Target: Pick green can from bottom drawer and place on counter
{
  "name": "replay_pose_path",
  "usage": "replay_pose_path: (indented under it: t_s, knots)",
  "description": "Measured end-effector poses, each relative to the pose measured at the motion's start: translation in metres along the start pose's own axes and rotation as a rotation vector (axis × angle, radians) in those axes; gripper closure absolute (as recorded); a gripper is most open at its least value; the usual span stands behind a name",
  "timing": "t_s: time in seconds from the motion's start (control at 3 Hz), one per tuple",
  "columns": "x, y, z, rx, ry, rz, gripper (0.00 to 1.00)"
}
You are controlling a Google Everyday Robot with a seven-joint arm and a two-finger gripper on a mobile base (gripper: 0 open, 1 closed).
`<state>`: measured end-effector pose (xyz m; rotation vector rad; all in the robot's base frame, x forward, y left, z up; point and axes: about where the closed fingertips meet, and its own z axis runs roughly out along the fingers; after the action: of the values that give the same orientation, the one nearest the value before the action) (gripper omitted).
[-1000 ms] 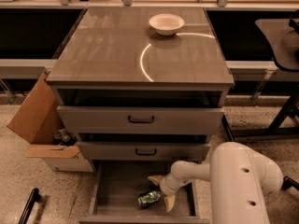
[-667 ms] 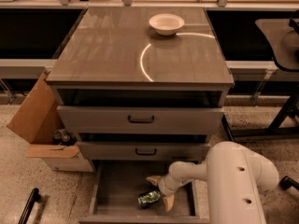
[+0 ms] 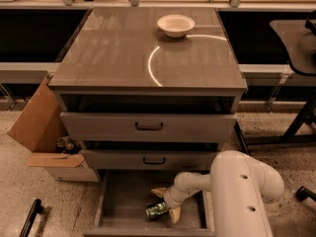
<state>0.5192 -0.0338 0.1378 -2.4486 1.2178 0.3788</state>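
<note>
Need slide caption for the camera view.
End effector in the open bottom drawer at the green can; white bowl on the counter.

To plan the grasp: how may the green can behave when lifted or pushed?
The green can seems to lie on its side in the bottom drawer, so a push would probably roll it. Its shiny metal may slip. It looks small, so likely light. The end effector is right at it in the drawer.

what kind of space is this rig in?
Probably a lab or workshop test bay, not a home: speckled hard floor, a cardboard box beside the drawer cabinet, benches behind. The gripper is down in the bottom drawer at the green can.
</note>
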Motion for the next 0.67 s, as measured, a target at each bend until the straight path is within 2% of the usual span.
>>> replay_pose_path:
  t_s: [0.33, 0.67]
  knots:
    - [-0.0014, -0.0012, 0.0111, -0.018, 0.001, 0.005, 0.0]
    - [-0.0042, 0.0001, 0.0188, -0.035, -0.003, 0.011, 0.19]
